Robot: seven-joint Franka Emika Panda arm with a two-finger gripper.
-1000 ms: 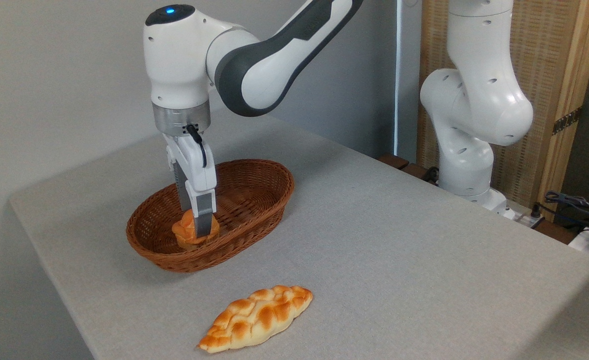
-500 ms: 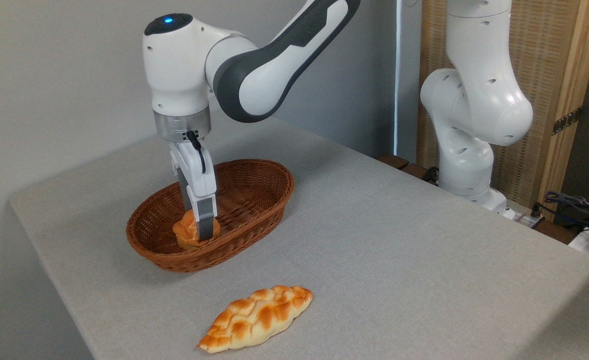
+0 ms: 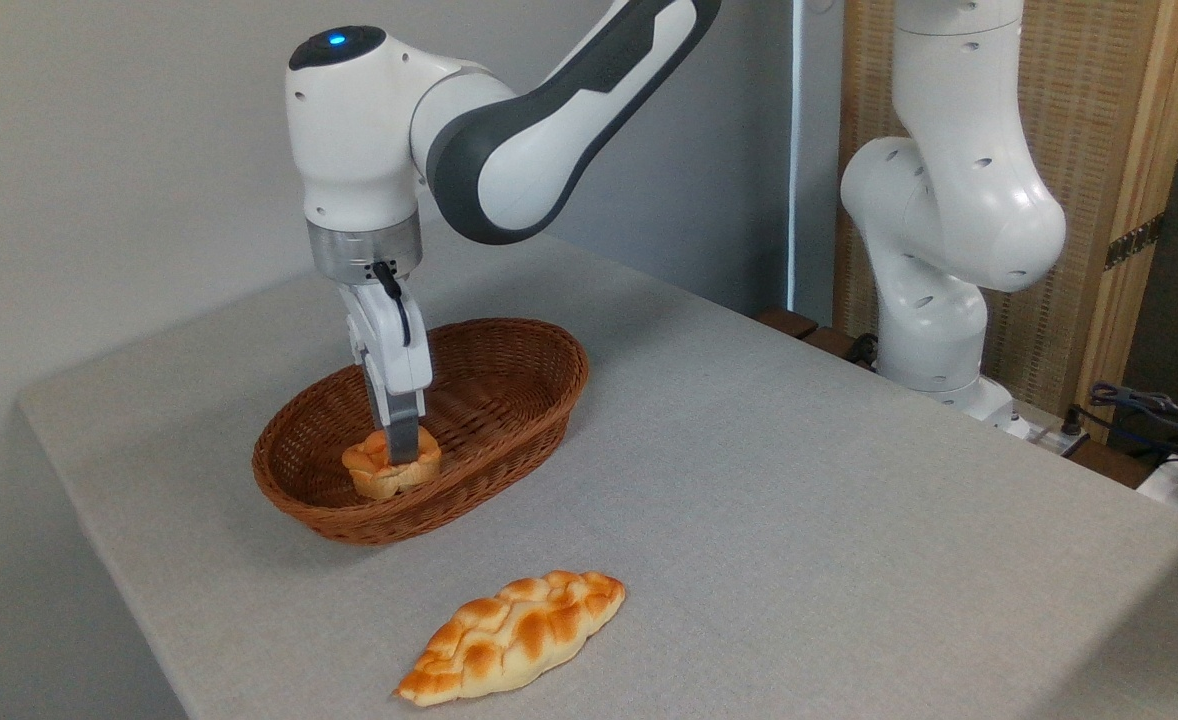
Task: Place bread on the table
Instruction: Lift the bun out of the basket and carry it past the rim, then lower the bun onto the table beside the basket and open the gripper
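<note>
Bread sits upright in basket, hand gripping its top

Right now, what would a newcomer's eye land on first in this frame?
The white arm dominates, reaching down into the brown wicker basket at centre-left, its gripper on the small orange bun inside. Next comes the braided golden loaf, lying alone on the grey table near the front edge.

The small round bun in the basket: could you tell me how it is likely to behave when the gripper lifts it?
The bun looks small for the gripper, so probably light. Its knobbly, cracked top should give the fingers some purchase, though a soft crumb might squash. Its rounded shape may roll or tip once set on the table.
</note>
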